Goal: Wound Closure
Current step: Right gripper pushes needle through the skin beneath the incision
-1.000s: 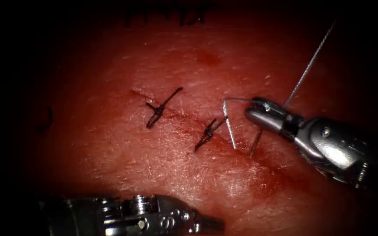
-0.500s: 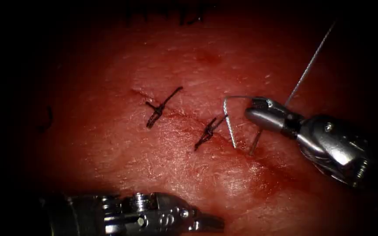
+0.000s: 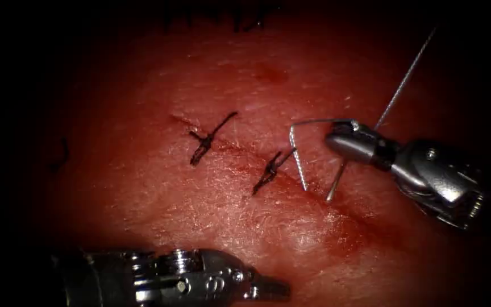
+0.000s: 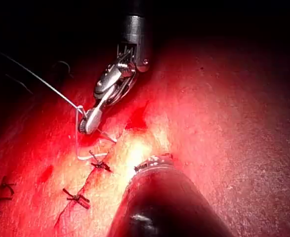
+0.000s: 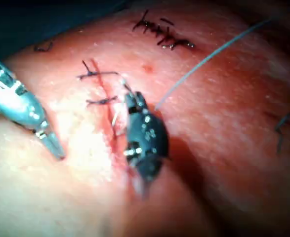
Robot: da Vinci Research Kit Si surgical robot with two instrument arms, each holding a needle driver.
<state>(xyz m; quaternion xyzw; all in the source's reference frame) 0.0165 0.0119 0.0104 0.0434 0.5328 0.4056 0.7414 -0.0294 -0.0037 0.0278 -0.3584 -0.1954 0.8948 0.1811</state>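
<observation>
Right arm's tool (image 3: 336, 136): coming in from the right of the endoscope view, jaws pinching the curved needle (image 3: 298, 156) near its thread end. The tool is also showing in the left wrist view (image 4: 91, 120) and the right wrist view (image 5: 134, 101).

Pale braided thread: running from the jaws toward the left, then bending down; its lower limb is reaching the tissue (image 3: 200, 216) right at the cut (image 3: 325, 199), just to the right of the nearer knotted stitch (image 3: 271, 170). Whether the thread there is lying on the surface or sitting in it, cannot tell. A second bright limb (image 3: 335, 183) is slanting down from under the jaws to the cut's right edge.

Thread (image 3: 404, 79): running taut from the jaws up and to the right, out into the dark.

Left arm's tool (image 3: 271, 290): lying low at the bottom of the endoscope view, well apart from the needle and the cut, jaws pressed together on nothing; it is also showing in the right wrist view (image 5: 53, 145).

Stitches: two dark knotted stitches are crossing the cut, the farther one (image 3: 208, 139) up and left of the nearer.

Red fluid (image 3: 348, 236): pooling along the unclosed lower right stretch of the cut.
</observation>
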